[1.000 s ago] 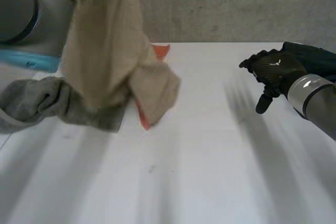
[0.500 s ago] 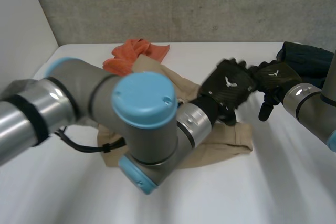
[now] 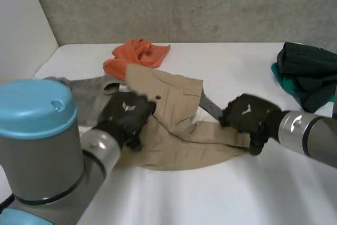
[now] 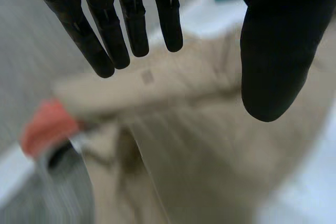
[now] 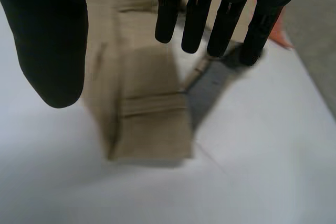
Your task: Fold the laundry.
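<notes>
Head view: tan trousers (image 3: 174, 109) lie crumpled mid-table, one leg running right, its hem (image 5: 152, 129) under your right hand (image 3: 246, 118). Left hand (image 3: 126, 117) sits over the trousers' left side, probably the waist end, though I can't confirm that. In the wrist views both hands have fingers straight and spread wide, thumb apart, nothing held.

Expect light, limp cloth with no stiffness. It'll sag and bunch, so pinch doubled edges, hem on the right and waistband on the left, and pull it flat before you fold.

Grey garment (image 3: 89, 96) touches the trousers on the left and looks partly tucked under, so you may drag it along. Grey strip (image 3: 211, 108) lies just beside the right hand on the far side. Don't catch it with the hem. Orange cloth (image 3: 138, 55) is just beyond the trousers, far side. Dark pile (image 3: 308, 72) is far right, well apart.
</notes>
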You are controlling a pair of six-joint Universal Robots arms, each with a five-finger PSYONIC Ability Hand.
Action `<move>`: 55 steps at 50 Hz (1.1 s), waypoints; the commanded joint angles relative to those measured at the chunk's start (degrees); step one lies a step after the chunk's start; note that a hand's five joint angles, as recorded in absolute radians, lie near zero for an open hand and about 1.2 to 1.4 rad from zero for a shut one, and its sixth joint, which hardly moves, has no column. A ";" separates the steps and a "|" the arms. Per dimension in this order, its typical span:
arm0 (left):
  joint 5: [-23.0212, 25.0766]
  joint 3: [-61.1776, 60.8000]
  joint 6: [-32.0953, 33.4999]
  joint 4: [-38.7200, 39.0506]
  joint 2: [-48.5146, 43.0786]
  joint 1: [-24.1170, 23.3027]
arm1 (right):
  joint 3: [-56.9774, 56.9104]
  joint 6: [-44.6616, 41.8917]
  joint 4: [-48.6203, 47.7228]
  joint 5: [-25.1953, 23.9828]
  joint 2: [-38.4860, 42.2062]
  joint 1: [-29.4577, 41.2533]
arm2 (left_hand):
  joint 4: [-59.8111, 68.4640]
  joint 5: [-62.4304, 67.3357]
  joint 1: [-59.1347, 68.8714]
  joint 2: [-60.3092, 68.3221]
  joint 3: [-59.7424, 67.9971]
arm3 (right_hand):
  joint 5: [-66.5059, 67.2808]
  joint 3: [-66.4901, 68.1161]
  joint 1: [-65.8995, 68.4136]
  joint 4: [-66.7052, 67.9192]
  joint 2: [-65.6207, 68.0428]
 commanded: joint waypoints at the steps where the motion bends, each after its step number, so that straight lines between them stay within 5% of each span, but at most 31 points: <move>1: 7.30 -2.61 -1.13 -3.03 -4.60 7.05 | 5.39 -3.14 -3.86 -4.20 0.38 0.12 | 4.68 4.53 5.20 5.07 5.07 | 7.70 8.02 8.01 7.88 7.95; 16: 3.62 2.92 0.80 0.05 -12.77 5.30 | 6.72 -12.80 -3.87 -7.63 4.51 -3.83 | 2.33 2.18 2.85 2.72 2.72 | 4.69 5.01 5.00 4.86 4.94; 26: 1.42 7.32 5.19 4.79 -18.05 3.98 | 5.75 -11.40 -18.71 -5.97 9.78 -4.45 | -0.04 -0.18 0.49 0.35 0.35 | -3.40 -3.08 -3.09 -3.22 -3.15; 29: 0.72 8.89 6.94 6.81 -20.33 3.63 | 4.96 -11.14 -24.42 -5.00 12.15 -4.19 | 11.68 11.54 12.21 12.07 12.07 | -1.90 -1.58 -1.58 -1.72 -1.64; 34: -0.95 10.66 9.24 6.64 -21.83 3.54 | 3.73 -10.87 -29.44 -3.42 15.32 -3.75 | 50.21 50.07 50.74 50.60 50.61 | 2.82 3.14 3.13 3.00 3.07; 38: -1.92 11.62 9.85 6.91 -21.57 3.19 | 2.94 -10.35 -32.25 -2.45 17.43 -3.31 | 51.59 51.45 52.12 51.98 51.98 | 9.54 9.85 9.85 9.71 9.79; 43: -3.58 13.03 9.33 6.99 -18.33 3.19 | 1.97 -7.20 -37.25 1.58 17.61 -2.52 | 51.59 51.45 52.12 51.98 51.98 | 50.08 50.40 50.39 50.26 50.33; 50: -4.47 16.36 7.74 7.00 -6.29 3.28 | -1.01 6.25 -38.24 8.45 9.36 -1.02 | 51.59 51.45 52.12 51.98 51.98 | 50.11 50.43 50.43 50.29 50.37; 55: -4.21 23.99 6.08 6.47 6.70 3.54 | -10.03 18.72 -28.00 10.99 -3.02 -1.28 | 51.59 51.45 52.12 51.98 51.98 | 50.11 50.43 50.43 50.29 50.37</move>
